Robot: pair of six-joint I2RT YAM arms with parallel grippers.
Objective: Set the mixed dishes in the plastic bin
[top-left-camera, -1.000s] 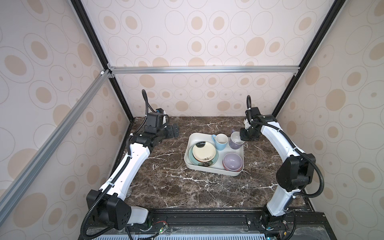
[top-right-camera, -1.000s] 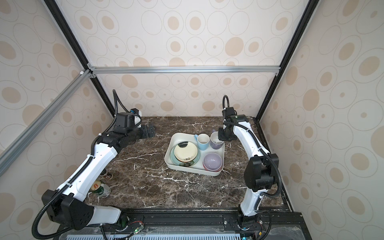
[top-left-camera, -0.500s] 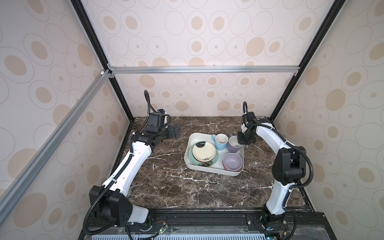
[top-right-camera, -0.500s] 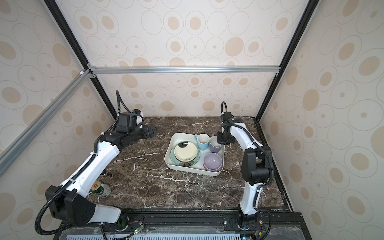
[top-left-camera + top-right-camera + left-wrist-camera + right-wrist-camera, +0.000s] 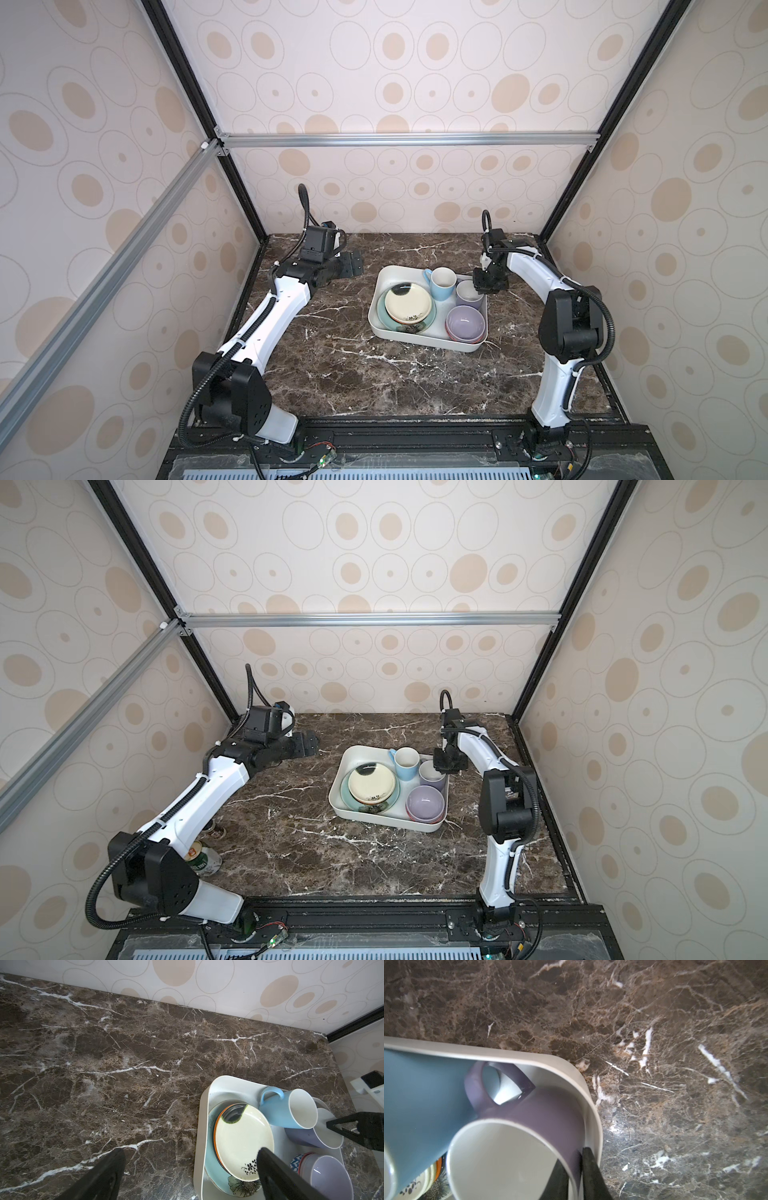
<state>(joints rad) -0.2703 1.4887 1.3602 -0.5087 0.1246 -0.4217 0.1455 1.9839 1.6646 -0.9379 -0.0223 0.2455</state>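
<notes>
**Mug lowered into the corner of the bin**

Since one second ago, the right arm has swung its elbow inward and toward the back and has brought the lavender-grey mug (image 5: pixel 469 293) lower, into the far right corner of the plastic bin (image 5: pixel 392 275). The left arm has moved too, and its gripper is a little lower.

Now the mug stands mouth up, just beside the light-blue mug (image 5: pixel 441 282). The right gripper (image 5: pixel 573 1154) is directly over its rim, on the side toward the bin's right wall. Its jaws stand narrow, one finger inside the mug and the other outside, with the mug's wall between them. Whether they press the wall at this moment I cannot tell. The outer finger is in the thin gap between mug and bin wall. So I judge that it has little room to spread sideways, and the free way out is straight up, along the mug's axis.

The left gripper (image 5: pixel 352 266) hangs wide and empty over the marble table (image 5: pixel 332 353), well apart from the bin, so the right arm is clearly the nearer one.

The black-and-cream plate (image 5: pixel 408 305) lies on the teal plate (image 5: pixel 380 311), and the bowl (image 5: pixel 465 323) sits in the near right corner. All dishes seem to be inside, so the task looks almost finished.
</notes>
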